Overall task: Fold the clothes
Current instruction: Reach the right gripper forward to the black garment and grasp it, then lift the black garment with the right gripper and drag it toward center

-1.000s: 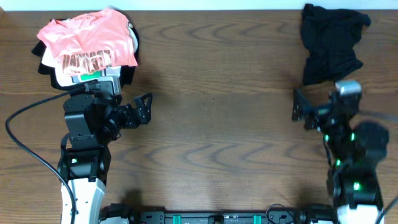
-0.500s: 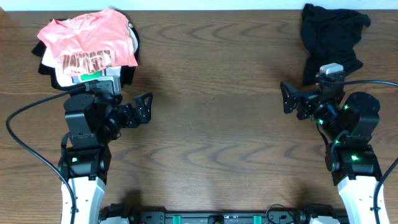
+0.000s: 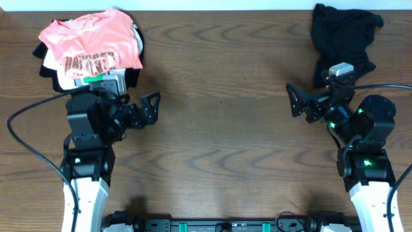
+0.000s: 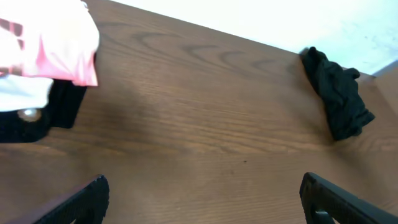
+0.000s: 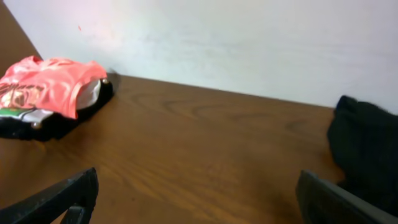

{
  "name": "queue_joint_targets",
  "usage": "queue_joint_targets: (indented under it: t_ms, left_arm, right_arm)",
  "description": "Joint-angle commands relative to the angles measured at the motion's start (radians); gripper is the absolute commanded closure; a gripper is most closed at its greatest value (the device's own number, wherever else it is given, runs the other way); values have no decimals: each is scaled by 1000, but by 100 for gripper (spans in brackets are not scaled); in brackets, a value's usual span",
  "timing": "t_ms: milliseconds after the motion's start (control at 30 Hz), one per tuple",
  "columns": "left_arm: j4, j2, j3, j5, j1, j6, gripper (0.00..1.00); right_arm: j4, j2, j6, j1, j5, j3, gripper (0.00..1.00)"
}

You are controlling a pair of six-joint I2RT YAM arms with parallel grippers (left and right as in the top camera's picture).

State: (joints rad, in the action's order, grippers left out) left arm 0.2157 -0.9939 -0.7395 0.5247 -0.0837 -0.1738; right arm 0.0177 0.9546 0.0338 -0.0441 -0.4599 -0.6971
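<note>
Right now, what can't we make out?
- Black garment: overhead, bunched; sleeves and collar lost in its own folds. Right wrist view: cut by right edge.
- Garments under pink shirt: covered by it; left arm hides their near edge.
- Lettering: too small.

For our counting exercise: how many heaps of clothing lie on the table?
2. A crumpled black garment at the far right corner; a stack topped by a pink shirt at the far left. The stack may hide more.
</note>
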Motion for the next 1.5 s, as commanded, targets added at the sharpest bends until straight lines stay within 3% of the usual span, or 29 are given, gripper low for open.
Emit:
queue_joint_targets:
  t_ms: [0,300,500,700,933,1000,1100,1200,1467]
  left_arm:
    - [-7,-79,-92,26,30,-27,2]
    - [121,-343,-354,25,125,-18,2]
    - [183,-418,-418,-41,180,-3,2]
    - [264,-432,-419,-164,245,28,2]
    - [339,-432,-417,-179,298,55,2]
    - [352,-432,-417,-179,301,54,2]
    - [376,-432,-413,-179,301,55,2]
    - [379,-432,-402,-179,301,54,2]
    - [374,-440,-390,-255,301,54,2]
  right_arm:
    - [10,50,-5,-11,70,-74,1]
    - [216,345,-28,-14,281,-409,1]
    - [303,557,-28,-46,402,-592,1]
    - [406,753,-32,-123,400,-715,1]
    - [340,860,-31,-165,305,-713,1]
    - [301,899,-37,-165,303,-713,5]
    - [261,962,-54,-167,307,-713,22]
    - [241,1019,-51,-167,307,-713,29]
    - [222,1123,77,-166,437,-713,34]
